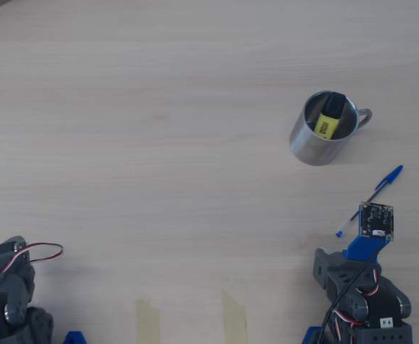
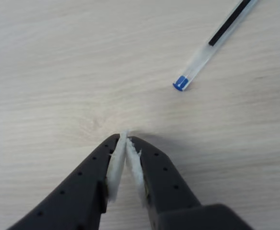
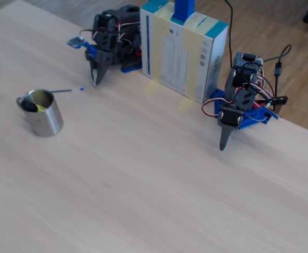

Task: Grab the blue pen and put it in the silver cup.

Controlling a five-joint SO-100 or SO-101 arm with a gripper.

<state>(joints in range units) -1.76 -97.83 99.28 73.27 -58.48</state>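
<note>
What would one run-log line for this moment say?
tool: shut, empty, near table | blue pen: lying on table, untouched | silver cup: upright, holds yellow highlighter | step: pen not yet grabbed

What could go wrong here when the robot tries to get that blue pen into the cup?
The gripper is shut, its tips low over bare table beside the blue pen; if it moves over without opening, it would likely push the thin pen away rather than grasp it.

The silver cup already holds a yellow highlighter, so the pen has less room and might catch on it.

The pen looks longer than the cup's width, so it may lean and could tip out.
</note>
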